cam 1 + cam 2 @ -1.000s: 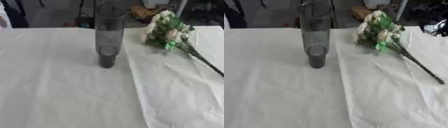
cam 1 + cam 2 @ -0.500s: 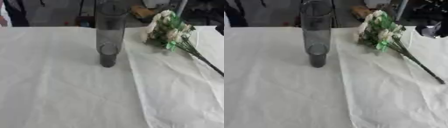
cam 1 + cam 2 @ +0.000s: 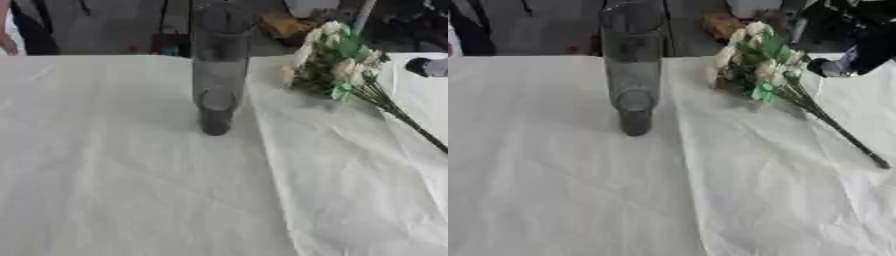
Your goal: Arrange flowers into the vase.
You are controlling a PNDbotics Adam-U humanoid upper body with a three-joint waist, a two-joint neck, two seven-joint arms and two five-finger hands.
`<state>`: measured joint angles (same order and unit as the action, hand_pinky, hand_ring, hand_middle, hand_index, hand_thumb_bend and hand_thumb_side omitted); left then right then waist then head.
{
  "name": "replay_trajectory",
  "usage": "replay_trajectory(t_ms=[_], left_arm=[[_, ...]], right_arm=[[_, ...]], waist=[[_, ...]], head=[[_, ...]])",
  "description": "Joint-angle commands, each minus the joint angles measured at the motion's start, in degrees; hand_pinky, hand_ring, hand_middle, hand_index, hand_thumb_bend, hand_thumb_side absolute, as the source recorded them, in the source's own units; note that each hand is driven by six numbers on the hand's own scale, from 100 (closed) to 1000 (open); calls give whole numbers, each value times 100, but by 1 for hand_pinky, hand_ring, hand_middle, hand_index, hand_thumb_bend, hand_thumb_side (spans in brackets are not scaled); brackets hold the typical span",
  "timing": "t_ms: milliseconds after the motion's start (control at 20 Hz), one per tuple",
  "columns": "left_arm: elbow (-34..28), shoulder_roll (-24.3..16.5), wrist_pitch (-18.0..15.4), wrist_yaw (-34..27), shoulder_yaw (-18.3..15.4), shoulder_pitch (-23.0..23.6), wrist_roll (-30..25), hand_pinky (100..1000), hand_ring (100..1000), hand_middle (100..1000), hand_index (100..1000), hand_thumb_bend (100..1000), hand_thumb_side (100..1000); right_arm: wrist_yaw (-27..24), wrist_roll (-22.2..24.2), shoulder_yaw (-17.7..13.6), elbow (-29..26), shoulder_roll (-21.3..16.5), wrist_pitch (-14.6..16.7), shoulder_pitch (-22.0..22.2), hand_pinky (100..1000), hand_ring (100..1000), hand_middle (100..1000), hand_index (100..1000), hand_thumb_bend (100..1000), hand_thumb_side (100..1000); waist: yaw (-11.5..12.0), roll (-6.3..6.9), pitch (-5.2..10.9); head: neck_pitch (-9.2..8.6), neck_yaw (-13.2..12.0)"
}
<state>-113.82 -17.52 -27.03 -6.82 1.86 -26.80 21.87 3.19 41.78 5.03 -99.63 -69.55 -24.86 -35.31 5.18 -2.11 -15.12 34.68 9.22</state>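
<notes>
A tall grey see-through vase [image 3: 216, 75] stands upright on the white cloth, a little left of the table's middle. A bunch of cream flowers [image 3: 750, 67] with green leaves lies on its side at the far right, its blooms toward the vase. Its dark stems [image 3: 842, 132] run out toward the right front. My black right hand [image 3: 846, 47] comes in from the upper right and hovers just right of the blooms, apart from them. It also shows at the right edge of the left eye view as my right hand [image 3: 429, 66]. My left hand shows in no view.
The white cloth [image 3: 131, 190] covers the table, with an overlapping edge [image 3: 276, 165] running from the vase to the front. Beyond the far edge are a dark floor, furniture legs and a brown object [image 3: 724, 22].
My right hand has come further in from the right edge, toward the flower bunch. The vase and flowers have not moved.
</notes>
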Motion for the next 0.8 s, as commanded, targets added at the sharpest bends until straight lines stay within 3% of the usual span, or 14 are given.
replay_trajectory(t_ms=[50,250,300,350,500,550,800], left_arm=[[-77,-19,-9,-25,11,-98,-40,751,795,863,868,100,655],[-77,-9,-2,-19,18,-97,-51,751,796,863,868,100,654],[-77,-8,-3,-18,18,-98,-51,751,795,863,868,100,654],[-77,-7,-4,-20,18,-96,-51,751,796,863,868,100,653],[-77,-3,3,-21,13,-86,-44,751,796,863,868,100,651],[-77,-4,2,-22,12,-83,-41,751,795,863,869,100,650],[-77,-6,15,-39,10,-70,-30,750,796,863,869,100,648]], right_arm=[[235,223,41,135,-24,-19,-164,938,1000,1000,1000,279,166],[533,323,129,365,122,-5,-278,939,1000,1000,1000,275,157],[613,340,147,445,163,-5,-308,939,1000,1000,1000,239,100],[703,353,164,533,207,-13,-336,939,1000,1000,1000,273,153],[969,407,227,829,372,-47,-449,938,1000,1000,1000,253,137],[1069,414,243,931,424,-64,-483,938,1000,1000,1000,202,116],[1538,406,331,1287,639,-85,-599,935,1000,1000,1000,232,154]], waist=[[19,7,85],[17,7,73],[11,9,74],[5,12,76],[-13,22,90],[-17,26,98],[-36,24,114]], head=[[-29,53],[-7,37],[3,29],[9,26],[28,21],[37,20],[58,-1]])
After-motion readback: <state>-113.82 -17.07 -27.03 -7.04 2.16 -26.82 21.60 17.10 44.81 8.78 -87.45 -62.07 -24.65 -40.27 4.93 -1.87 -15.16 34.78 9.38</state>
